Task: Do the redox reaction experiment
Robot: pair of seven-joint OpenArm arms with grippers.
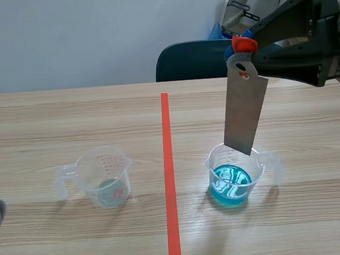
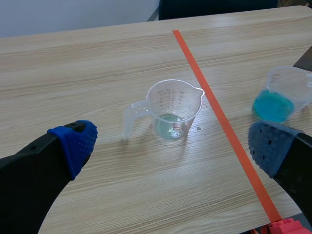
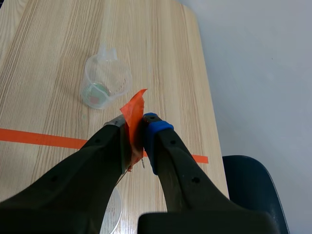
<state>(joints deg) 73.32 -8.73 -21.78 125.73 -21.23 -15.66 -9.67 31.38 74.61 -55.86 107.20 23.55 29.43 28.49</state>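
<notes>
One right hand (image 1: 243, 45) clamps metal strip (image 1: 245, 113), perhaps touching blue-filled cup (image 1: 217, 172).

- flat grey metal strip (image 1: 245, 107): orange-red tab (image 1: 243, 43) at top end
- clear plastic measuring cup (image 1: 234, 175): bright blue liquid
- second clear plastic cup (image 1: 105, 177): red scale marks, pale green residue
- light wood-grain table (image 1: 52, 118): orange-red tape line (image 1: 169, 180)
- left gripper (image 2: 173, 141): black fingers, blue dotted pads (image 2: 73, 141)

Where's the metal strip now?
In the scene view, the metal strip hangs from the right hand, right of the tape line, its lower end at the rim of the blue-liquid cup.
</notes>
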